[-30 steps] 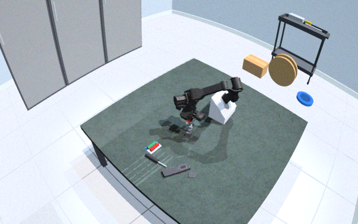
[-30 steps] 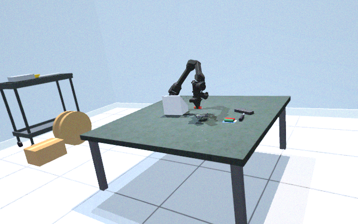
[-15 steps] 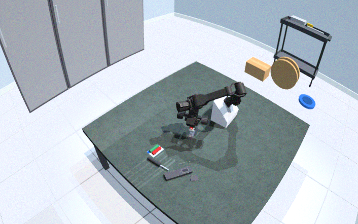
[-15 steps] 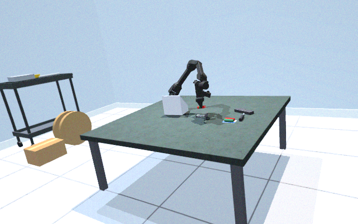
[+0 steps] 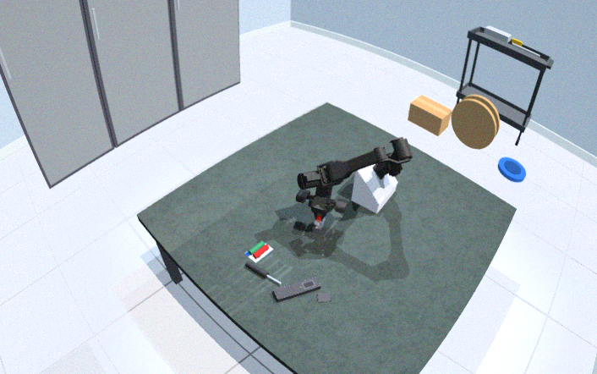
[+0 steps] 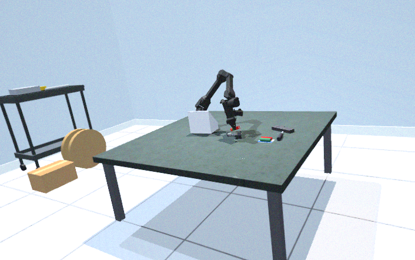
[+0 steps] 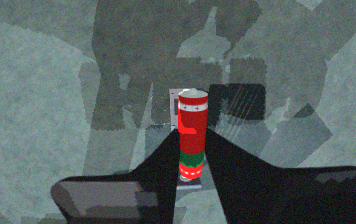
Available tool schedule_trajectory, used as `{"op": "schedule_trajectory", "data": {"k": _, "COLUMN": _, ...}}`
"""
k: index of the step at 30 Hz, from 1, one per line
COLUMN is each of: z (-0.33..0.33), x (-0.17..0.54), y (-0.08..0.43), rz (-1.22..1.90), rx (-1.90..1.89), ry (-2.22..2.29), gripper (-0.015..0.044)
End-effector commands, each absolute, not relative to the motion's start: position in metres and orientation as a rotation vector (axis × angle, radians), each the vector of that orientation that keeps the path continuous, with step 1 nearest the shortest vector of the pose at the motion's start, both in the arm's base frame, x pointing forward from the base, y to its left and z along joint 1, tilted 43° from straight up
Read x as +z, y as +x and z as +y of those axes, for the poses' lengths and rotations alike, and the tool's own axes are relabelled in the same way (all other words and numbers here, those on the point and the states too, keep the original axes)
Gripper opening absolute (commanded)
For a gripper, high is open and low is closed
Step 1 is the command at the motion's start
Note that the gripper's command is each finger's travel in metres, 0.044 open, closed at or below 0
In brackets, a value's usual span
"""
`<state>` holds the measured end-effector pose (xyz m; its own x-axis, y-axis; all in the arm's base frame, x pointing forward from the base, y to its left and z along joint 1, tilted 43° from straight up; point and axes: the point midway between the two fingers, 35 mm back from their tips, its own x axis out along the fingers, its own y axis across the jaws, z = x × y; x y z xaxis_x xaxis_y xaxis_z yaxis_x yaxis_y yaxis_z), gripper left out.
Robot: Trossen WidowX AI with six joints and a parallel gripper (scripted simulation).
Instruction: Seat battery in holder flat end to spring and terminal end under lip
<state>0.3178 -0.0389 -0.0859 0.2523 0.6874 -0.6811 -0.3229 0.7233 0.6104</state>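
Observation:
My gripper (image 5: 319, 216) (image 6: 234, 126) (image 7: 190, 133) is shut on the red battery (image 5: 318, 218) (image 6: 235, 128) (image 7: 192, 120), which has a green band and a white band with plus marks. The battery is held above the holder (image 6: 231, 134) (image 7: 173, 111), and in the exterior view it looks slightly tilted, its right end higher. In the wrist view the battery runs nearly upright in the picture and covers most of the holder. Only the holder's left edge and a strip below the battery show. The spring and the lip cannot be made out.
A card with a green and a red cylinder (image 5: 260, 251) (image 6: 265, 139), a screwdriver (image 5: 256, 269) (image 6: 280, 136) and a dark remote (image 5: 293, 290) (image 6: 282, 129) lie on the table. A small dark cover (image 5: 323, 297) is beside the remote. A white angled block (image 5: 369, 194) (image 6: 200, 122) stands by the arm's base.

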Motion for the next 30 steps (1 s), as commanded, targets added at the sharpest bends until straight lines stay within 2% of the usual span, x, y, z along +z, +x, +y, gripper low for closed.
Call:
{"op": "schedule_trajectory", "data": {"k": 1, "z": -0.036, "x": -0.086, "y": 0.319, "rz": 1.089, "rx": 0.700, "ry": 0.394, "gripper": 0.0060}}
{"op": "schedule_trajectory", "data": {"k": 30, "z": -0.031, "x": -0.100, "y": 0.315, "rz": 0.933, "rx": 0.637, "ry": 0.447, "gripper": 0.0060}}
